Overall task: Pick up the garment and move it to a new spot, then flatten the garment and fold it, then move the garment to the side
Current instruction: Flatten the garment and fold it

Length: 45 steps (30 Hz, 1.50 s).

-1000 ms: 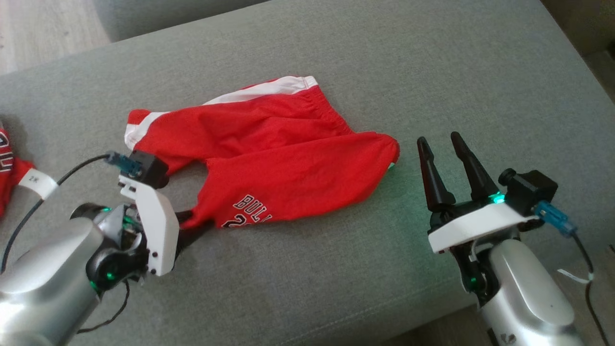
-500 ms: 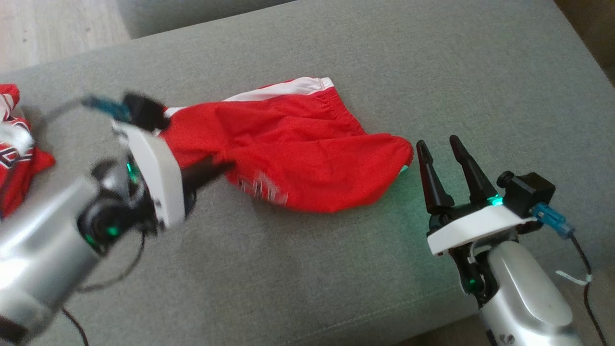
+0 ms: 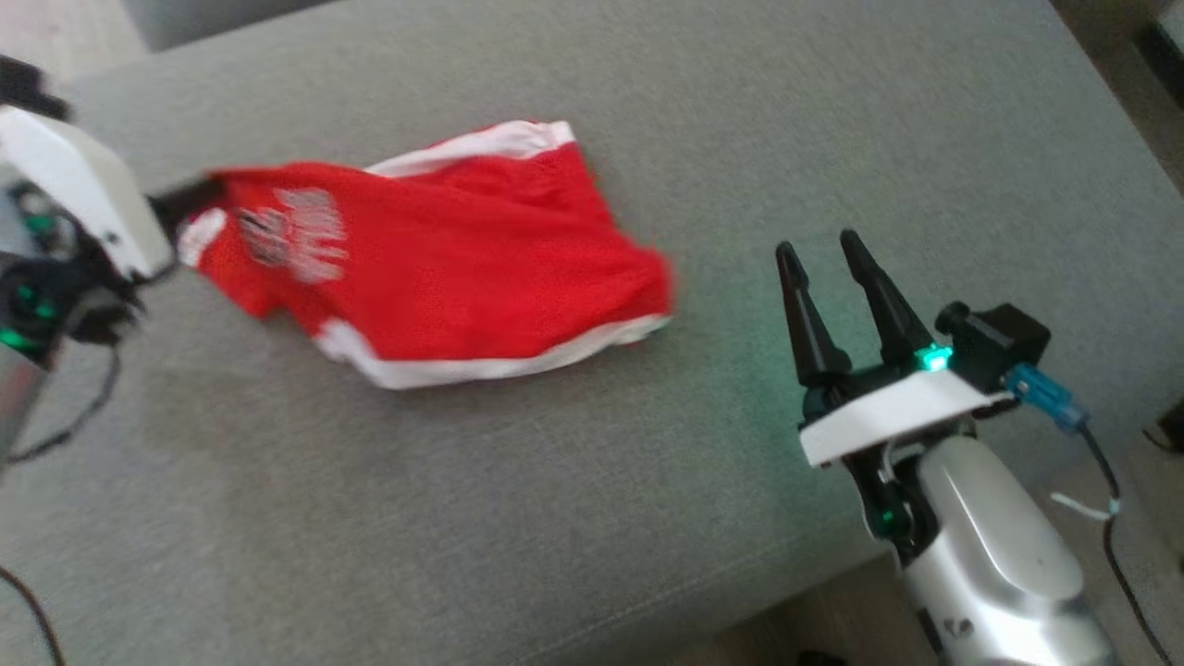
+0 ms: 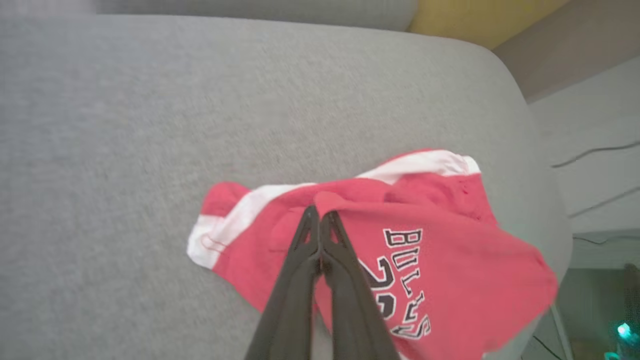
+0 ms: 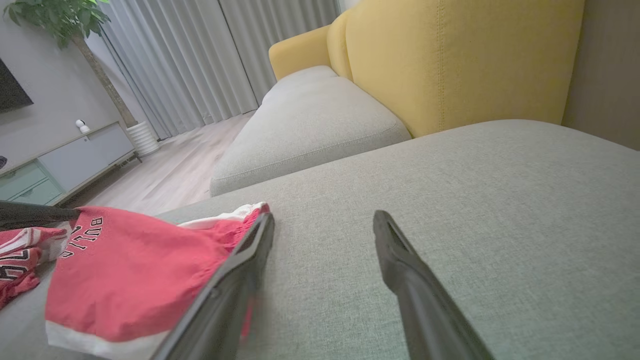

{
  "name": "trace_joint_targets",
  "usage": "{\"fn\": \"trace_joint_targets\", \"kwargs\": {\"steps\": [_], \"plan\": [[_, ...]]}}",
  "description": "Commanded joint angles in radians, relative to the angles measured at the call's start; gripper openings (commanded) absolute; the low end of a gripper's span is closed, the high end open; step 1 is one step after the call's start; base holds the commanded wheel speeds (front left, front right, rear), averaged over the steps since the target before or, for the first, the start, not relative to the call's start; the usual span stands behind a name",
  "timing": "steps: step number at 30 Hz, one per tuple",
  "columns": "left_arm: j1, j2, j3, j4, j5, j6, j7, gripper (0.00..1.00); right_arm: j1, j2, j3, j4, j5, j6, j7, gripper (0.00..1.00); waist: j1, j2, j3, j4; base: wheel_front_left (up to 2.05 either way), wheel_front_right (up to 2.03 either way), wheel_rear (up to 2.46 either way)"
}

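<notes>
left claw (image 4: 319, 216) pinched shut on a fold of the shorts (image 3: 444, 259), which trail right of it across the sofa (image 3: 592, 518). right claw (image 3: 819, 248) wide open, empty, near their far end. looks light, limp; i'd grip hem or waistband.

Cushion (image 3: 518, 518) bare along near edge and beyond shorts (image 3: 444, 268): open passage. Bare strip between shorts and my right claw (image 3: 818, 245); its fingers spread, gap free. Shorts cover left-centre, one edge pinched in my left claw (image 4: 319, 216). Second red garment (image 5: 17, 265) lies to their left. Yellow backrest (image 5: 450, 65) walls the far side.
</notes>
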Motion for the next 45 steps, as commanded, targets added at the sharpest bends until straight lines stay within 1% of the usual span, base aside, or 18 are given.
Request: {"fn": "trace_joint_targets", "kwargs": {"steps": [1, 2, 3, 4, 5, 6, 7, 8, 16, 22, 24, 26, 29, 33, 36, 39, 42, 45], "plan": [[-0.093, 0.043, 0.060, 0.045, 0.021, 0.011, -0.033, 0.00, -0.056, 0.019, 0.027, -0.028, 0.009, -0.001, -0.015, 1.00, -0.0001, 0.0000, 0.039, -0.037, 0.00, 0.00, 0.00], [-0.100, 0.038, 0.065, 0.071, 0.020, 0.008, -0.042, 0.00, -0.061, 0.021, 0.029, -0.027, 0.011, -0.001, -0.017, 1.00, -0.0001, 0.0000, 0.046, -0.042, 0.00, 0.00, 0.00], [-0.106, 0.030, 0.073, 0.095, 0.015, 0.002, -0.054, 0.21, -0.065, 0.022, 0.031, -0.026, 0.012, -0.001, -0.019, 1.00, -0.0001, 0.0000, 0.052, -0.045, 0.00, 0.00, 0.00], [-0.109, 0.019, 0.077, 0.115, 0.008, -0.009, -0.057, 0.36, -0.067, 0.024, 0.031, -0.024, 0.012, -0.001, -0.021, 1.00, -0.0001, 0.0000, 0.056, -0.046, 0.00, 0.00, 0.00], [-0.108, 0.009, 0.076, 0.130, 0.003, -0.022, -0.053, 0.46, -0.068, 0.025, 0.032, -0.021, 0.012, -0.001, -0.022, 1.00, -0.0001, 0.0000, 0.058, -0.045, 0.00, 0.00, 0.00], [-0.106, 0.000, 0.072, 0.142, 0.002, -0.034, -0.051, 0.86, -0.069, 0.026, 0.034, -0.018, 0.012, -0.001, -0.023, 1.00, -0.0001, 0.0000, 0.059, -0.043, 0.00, 0.00, 0.00], [-0.106, 0.000, 0.072, 0.142, 0.002, -0.034, -0.051, 0.86, -0.069, 0.026, 0.034, -0.018, 0.012, -0.001, -0.023, 1.00, -0.0001, 0.0000, 0.059, -0.043, 0.00, 0.00, 0.00], [-0.107, -0.008, 0.068, 0.151, 0.004, -0.044, -0.053, 1.00, -0.070, 0.027, 0.034, -0.014, 0.011, -0.001, -0.024, 1.00, -0.0001, 0.0000, 0.058, -0.038, 0.00, 0.00, 0.00], [-0.096, -0.036, 0.022, 0.141, 0.067, -0.078, -0.153, 1.00, -0.059, 0.019, 0.033, 0.012, 0.006, -0.001, -0.029, 1.00, -0.0001, 0.0000, -0.012, 0.037, 0.00, 0.00, 0.00], [-0.050, -0.010, 0.001, 0.043, 0.151, -0.080, -0.345, 1.00, -0.037, 0.000, 0.030, 0.021, 0.010, -0.001, -0.028, 1.00, -0.0001, 0.0000, -0.061, 0.114, 0.00, 0.00, 0.00], [-0.027, 0.002, 0.003, 0.012, 0.187, -0.067, -0.432, 1.00, -0.029, -0.005, 0.027, 0.021, 0.010, -0.001, -0.027, 1.00, -0.0001, 0.0000, -0.074, 0.141, 0.00, 0.00, 0.00], [0.003, 0.011, 0.003, -0.023, 0.227, -0.039, -0.521, 1.00, -0.020, -0.009, 0.025, 0.022, 0.010, -0.001, -0.025, 1.00, -0.0001, 0.0000, -0.088, 0.167, 0.00, 0.00, 0.00], [0.062, 0.021, 0.003, -0.093, 0.279, 0.027, -0.636, 1.00, -0.005, -0.015, 0.022, 0.025, 0.013, -0.001, -0.020, 1.00, -0.0001, 0.0000, -0.107, 0.208, 0.00, 0.00, 0.00], [0.172, 0.034, 0.046, -0.207, 0.319, 0.128, -0.701, 1.00, 0.017, -0.019, 0.020, 0.029, 0.015, -0.001, -0.013, 1.00, -0.0001, 0.0000, -0.126, 0.252, 0.00, 0.00, 0.00], [0.284, 0.032, 0.160, -0.326, 0.367, 0.207, -0.708, 1.00, 0.037, -0.022, 0.014, 0.028, 0.014, -0.001, -0.011, 1.00, -0.0001, 0.0000, -0.143, 0.277, 0.00, 0.00, 0.00], [0.439, -0.003, 0.315, -0.459, 0.466, 0.273, -0.708, 1.00, 0.056, -0.029, 0.002, 0.024, 0.012, -0.001, -0.008, 1.00, -0.0001, 0.0000, -0.156, 0.299, 0.00, 0.00, 0.00], [0.592, -0.059, 0.433, -0.556, 0.575, 0.306, -0.708, 1.00, 0.072, -0.031, -0.007, 0.016, 0.010, -0.001, -0.001, 1.00, -0.0001, 0.0000, -0.167, 0.311, 0.00, 0.00, 0.00], [0.705, -0.120, 0.504, -0.607, 0.662, 0.311, -0.708, 1.00, 0.079, -0.033, -0.012, 0.004, 0.006, -0.001, 0.009, 1.00, -0.0001, 0.0000, -0.174, 0.315, 0.00, 0.00, 0.00]]}}
